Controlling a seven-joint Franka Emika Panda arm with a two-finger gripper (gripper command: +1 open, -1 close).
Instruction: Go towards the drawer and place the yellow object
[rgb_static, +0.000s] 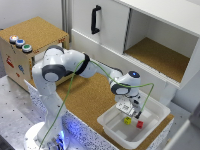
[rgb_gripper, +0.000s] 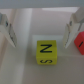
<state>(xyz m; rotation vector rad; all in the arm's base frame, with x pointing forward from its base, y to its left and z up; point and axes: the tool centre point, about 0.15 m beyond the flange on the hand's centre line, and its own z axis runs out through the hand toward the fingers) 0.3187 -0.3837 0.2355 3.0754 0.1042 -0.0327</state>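
The yellow object (rgb_static: 128, 120) is a tiny cube lying in the open white tub (rgb_static: 155, 109) at the front of the cork tabletop, with the small red block (rgb_static: 140, 124) close beside it. My gripper (rgb_static: 127, 111) hangs just above the yellow cube, open and empty. In the wrist view the yellow cube (rgb_gripper: 46, 53), marked with black letters, lies on the white floor between and a little beyond my two spread fingertips (rgb_gripper: 7, 31). The red block (rgb_gripper: 80, 42) lies right by the other finger, partly hidden behind it.
A white cabinet with a black door handle (rgb_static: 95, 19) and an open compartment with a cork floor (rgb_static: 160, 57) stands behind the tub. A wooden box with three coloured buttons (rgb_static: 20, 43) stands at the exterior view's left. A green cable (rgb_static: 100, 67) runs along the arm.
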